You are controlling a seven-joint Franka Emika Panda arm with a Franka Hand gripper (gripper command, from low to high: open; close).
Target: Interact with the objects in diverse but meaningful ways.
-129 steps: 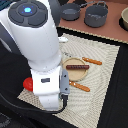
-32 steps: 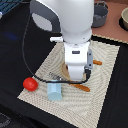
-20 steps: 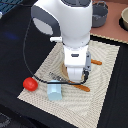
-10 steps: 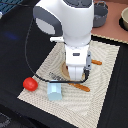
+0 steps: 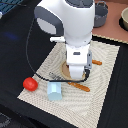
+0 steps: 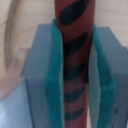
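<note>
I'm sitting at the grasp step right now: the claw (image 6: 74, 70) is clamping a brown sausage stick (image 6: 74, 60) between its green pads (image 6: 54, 80), and the wrist view is showing the stick running straight down the middle of the jaws with both pads pressing on it. So it's holding, narrow, not empty.

In the exterior view the arm is blocking most of that (typical), hanging low over a round wooden board (image 5: 64, 71) on the striped mat (image 5: 107, 80) on the bench. I can't tell whether the stick is off the board yet or just pinched in place.

An orange-handled utensil (image 5: 79, 86) is lying on the mat just beside the claw, and one more is poking out at the exterior view's right of the arm. The pale blue cup (image 5: 54, 91) is standing upright near the mat's edge, with the small red tomato (image 5: 30, 84) just off the mat beside it. A grey pot (image 5: 101, 15) is sitting well apart at the back.

Next I'm guessing a straight lift, then carrying it somewhere sensible, maybe the cup or a pot.
</note>
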